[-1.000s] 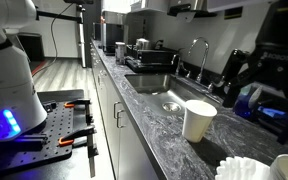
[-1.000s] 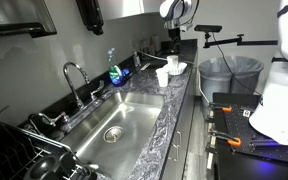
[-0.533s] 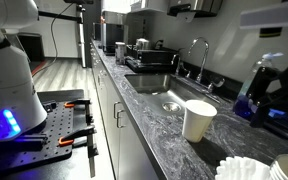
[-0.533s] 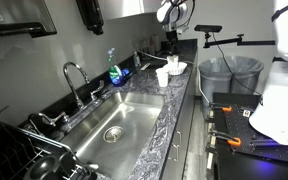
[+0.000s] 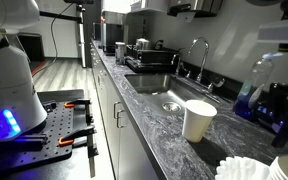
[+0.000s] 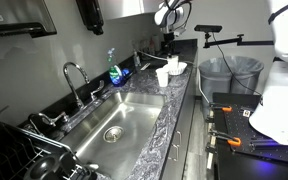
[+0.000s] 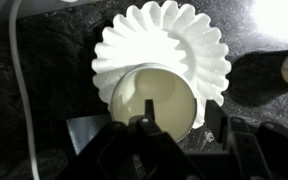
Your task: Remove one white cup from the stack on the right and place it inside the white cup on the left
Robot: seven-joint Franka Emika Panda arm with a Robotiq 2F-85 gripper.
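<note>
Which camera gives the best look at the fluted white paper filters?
The wrist view: the paper filters fill the upper frame, pleats sharp, a white cup overlapping their near edge. In an exterior view the paper filters are cropped by the bottom edge; in an exterior view the white items are too small to tell apart.

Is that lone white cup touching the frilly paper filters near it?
Apart. In an exterior view, dark countertop separates the white cup and the paper filters.

White rounded arm base (image 5: 9,60), blue light (image 5: 4,123) glowing low on it; black gripper (image 7: 149,135); thin white cable (image 7: 19,90).
</note>
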